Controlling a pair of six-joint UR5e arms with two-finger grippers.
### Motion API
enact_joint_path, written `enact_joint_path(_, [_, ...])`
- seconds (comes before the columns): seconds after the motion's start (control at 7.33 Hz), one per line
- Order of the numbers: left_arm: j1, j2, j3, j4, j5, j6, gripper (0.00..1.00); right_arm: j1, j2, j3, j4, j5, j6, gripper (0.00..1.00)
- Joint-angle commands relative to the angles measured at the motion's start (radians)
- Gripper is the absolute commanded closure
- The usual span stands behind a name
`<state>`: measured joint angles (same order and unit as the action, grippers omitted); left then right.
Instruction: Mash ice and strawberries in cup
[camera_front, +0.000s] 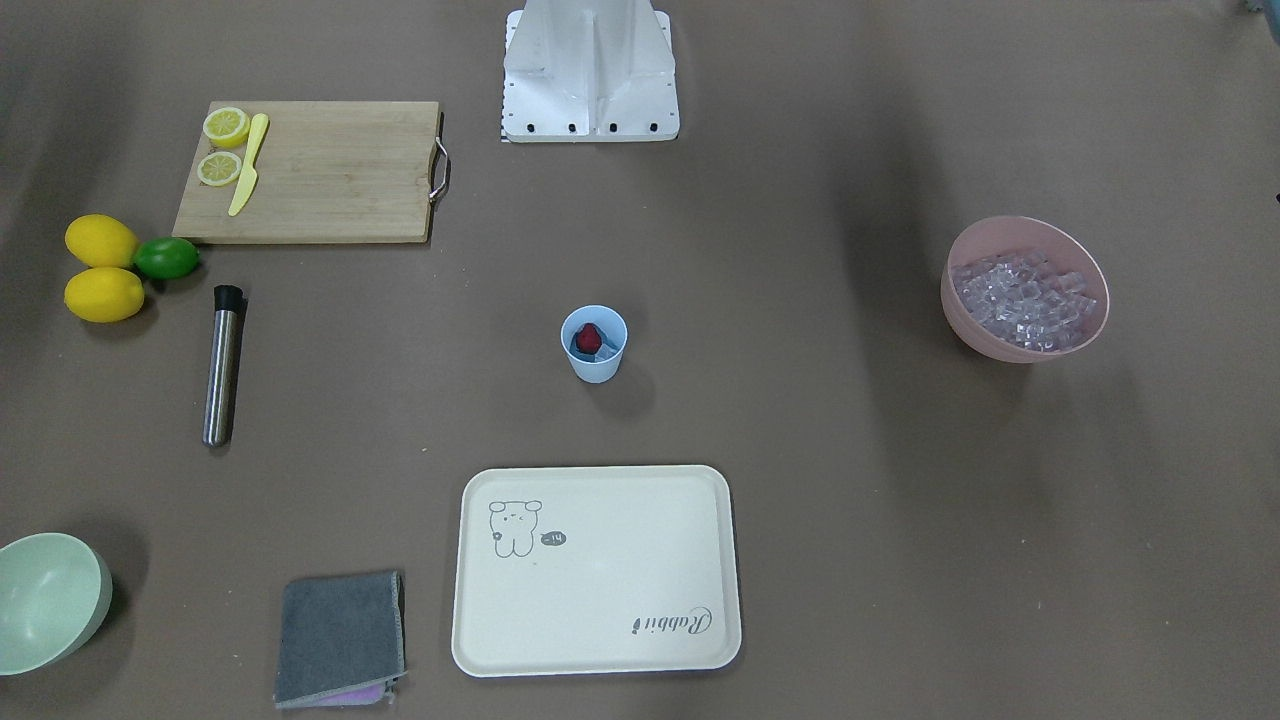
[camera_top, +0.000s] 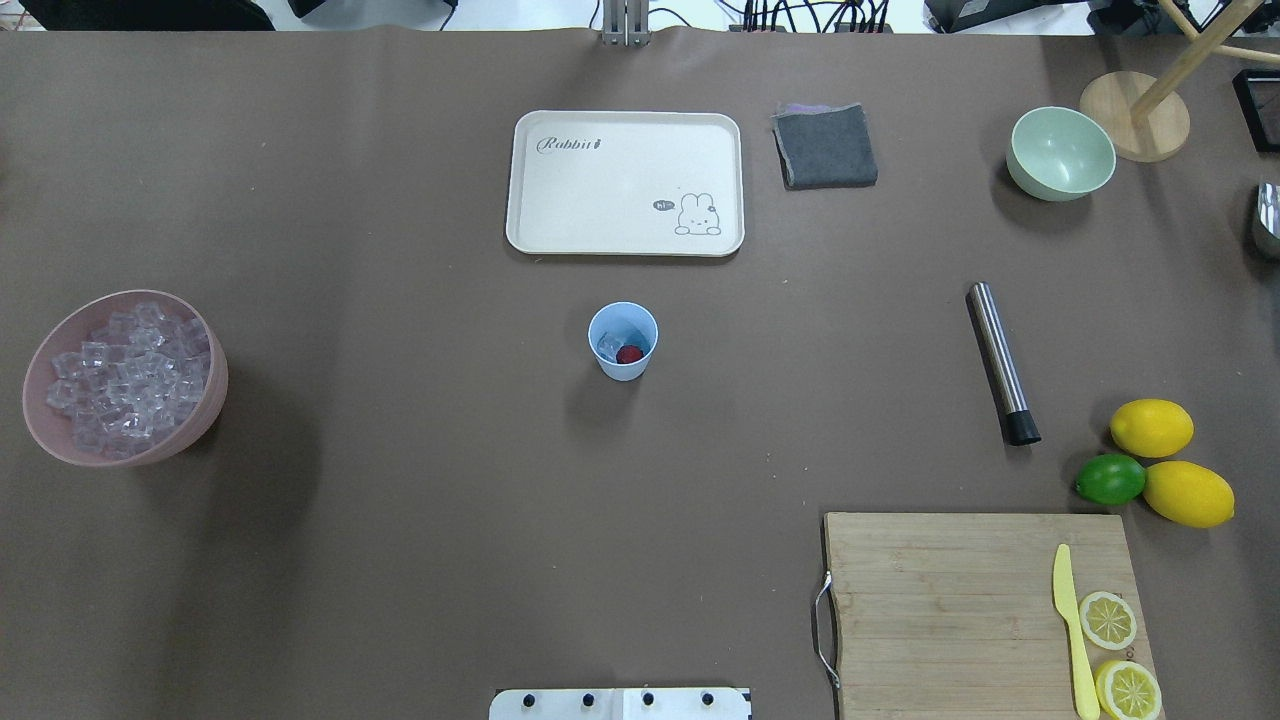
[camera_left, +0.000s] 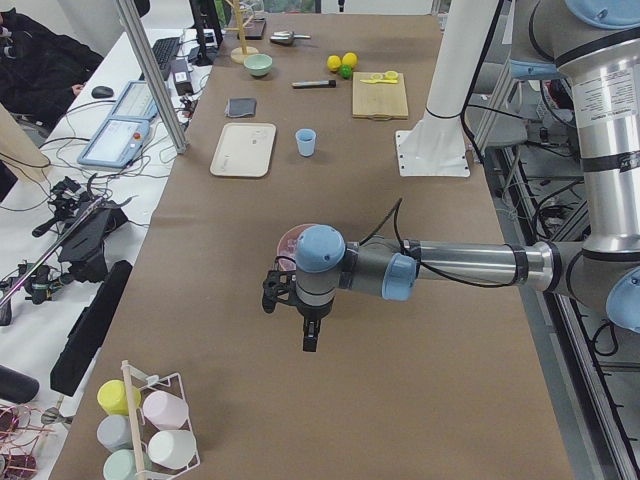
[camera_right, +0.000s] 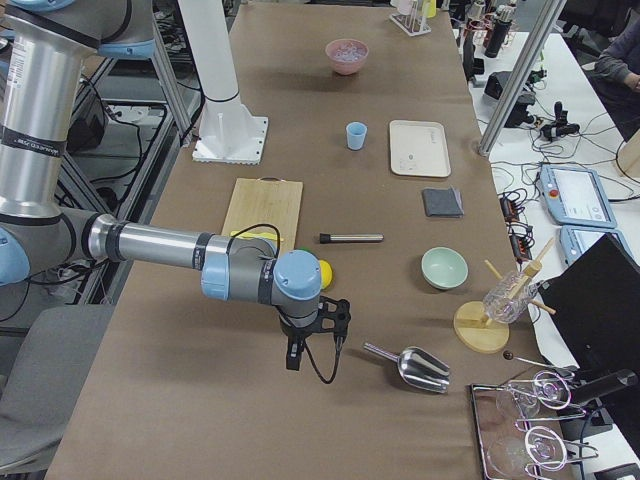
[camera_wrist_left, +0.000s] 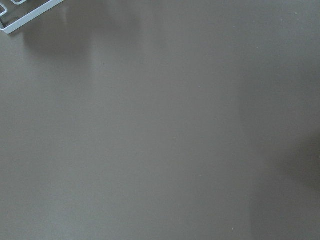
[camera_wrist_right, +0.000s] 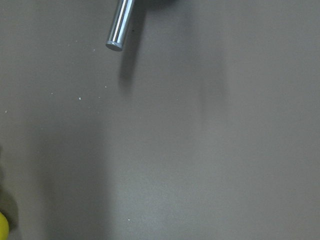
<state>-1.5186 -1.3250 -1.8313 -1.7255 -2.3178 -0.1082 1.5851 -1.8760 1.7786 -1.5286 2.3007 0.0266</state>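
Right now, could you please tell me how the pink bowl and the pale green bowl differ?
The pink bowl is full of ice; the pale green bowl is empty. The pink bowl stands on the robot's left, the pale green bowl on its right. Both stand upright.

The strawberry (camera_top: 629, 354) and ice (camera_top: 608, 346) lie in the cup (camera_top: 620, 373), near the tray (camera_top: 620, 190).

1. The counter (camera_top: 400, 520) is covered in matt brown paper, smooth, with zero shine.
2. The cup (camera_top: 625, 371) mid-frame is smooth pale blue plastic. The ice (camera_top: 125, 385) at far left looks clear and glassy, in a matt pink bowl (camera_top: 215, 385).
3. The muddler (camera_top: 995, 350) on the right is brushed metal with a dull black end.
4. The cutting board (camera_top: 950, 610) at lower right is bare, grainy wood with a shiny wire handle.
5. The cloth (camera_top: 825, 147) up top is fuzzy grey fabric, and the tray (camera_top: 620, 235) beside it is matt cream.
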Motion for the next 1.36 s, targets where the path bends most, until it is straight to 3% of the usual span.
enact_joint_path(0.0, [0.000,0.001,0.000,0.000,0.000,0.001,0.01,0.001,0.005,0.002,0.002,-0.001,-0.005,0.00])
enact_joint_path(1.23, [0.000,0.003,0.000,0.000,0.000,0.001,0.01,0.001,0.018,0.045,0.002,0.005,-0.005,0.00])
